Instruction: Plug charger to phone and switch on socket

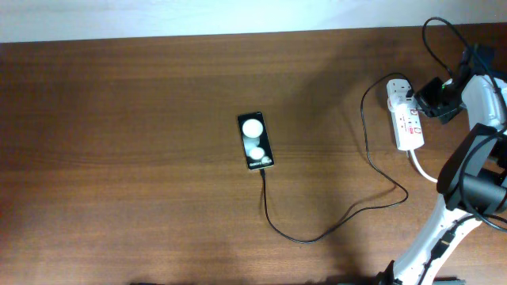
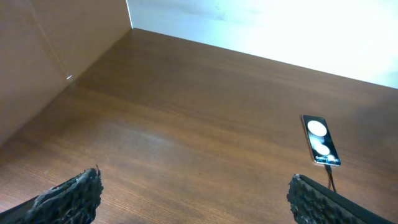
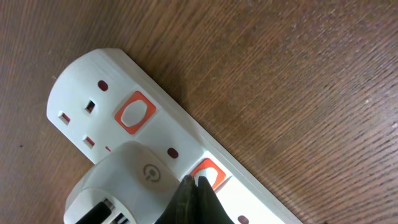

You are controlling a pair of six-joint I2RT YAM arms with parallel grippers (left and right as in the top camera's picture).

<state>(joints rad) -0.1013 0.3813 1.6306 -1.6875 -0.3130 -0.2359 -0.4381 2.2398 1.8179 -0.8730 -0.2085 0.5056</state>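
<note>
Two grippers logged. Right gripper (image 3: 194,183): tips pressed together, holding nothing, at the red switch (image 3: 209,172) of the socket (image 3: 93,87), just beside the charger (image 3: 127,177) plug. Judged a narrow point, so the plug is not nudged. Plug crowds that side; strip bare on the other. The cable (image 1: 317,236) trails off to the phone (image 1: 255,141), well apart from it. Left gripper (image 2: 194,190): spread wide, empty, over bare worktop (image 2: 186,112), phone ahead to its right, open room all round.
</note>
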